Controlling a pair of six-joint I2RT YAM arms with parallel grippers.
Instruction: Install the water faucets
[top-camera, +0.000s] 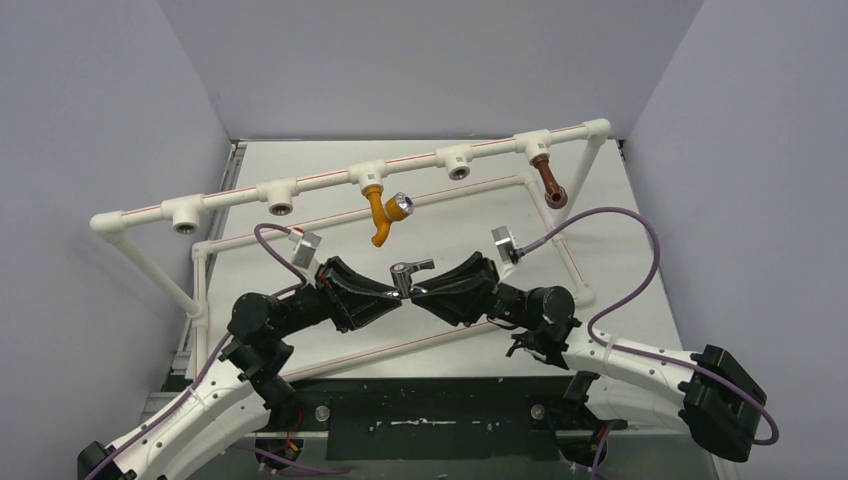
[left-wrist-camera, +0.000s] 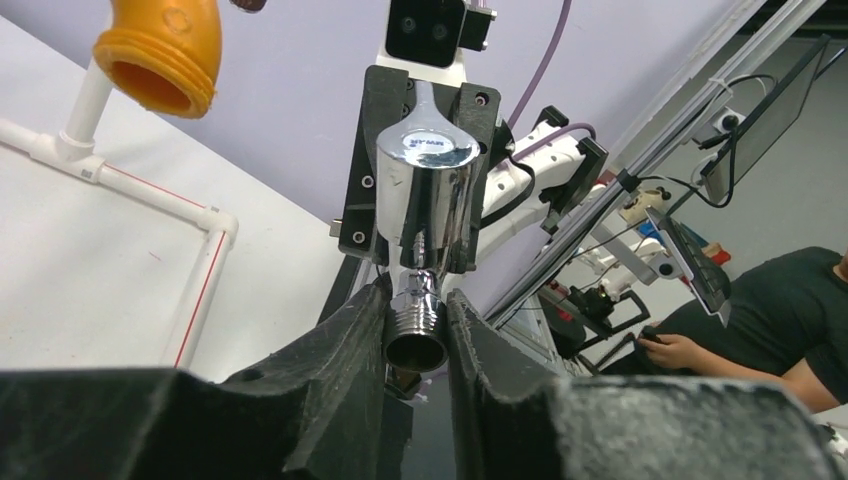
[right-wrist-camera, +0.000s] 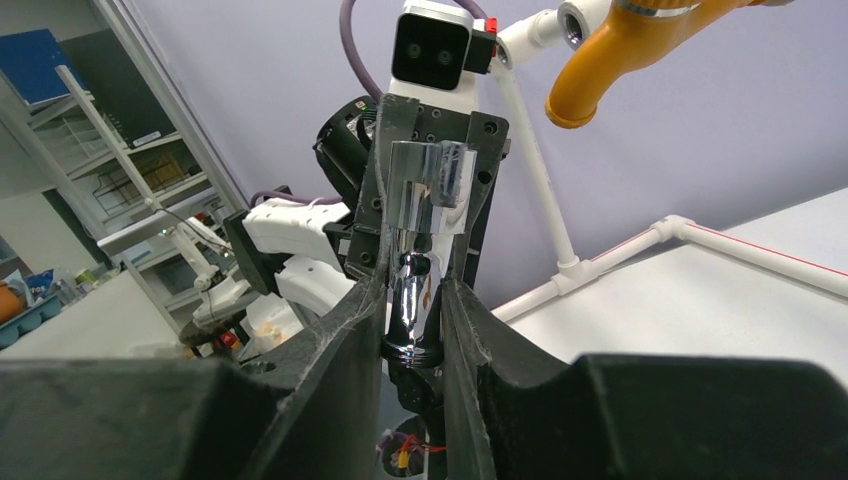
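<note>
The silver faucet (top-camera: 410, 269) is held in mid-air over the worktop (top-camera: 460, 225). The left claw (left-wrist-camera: 415, 335) is clenched on its threaded end, and the right claw (right-wrist-camera: 412, 325) is clenched on its other end.

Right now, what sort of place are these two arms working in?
Likely a robotics lab test cell: plain partition walls enclose the table, a white PVC pipe frame serves as mock plumbing, and a seated person and equipment racks show beyond.
</note>
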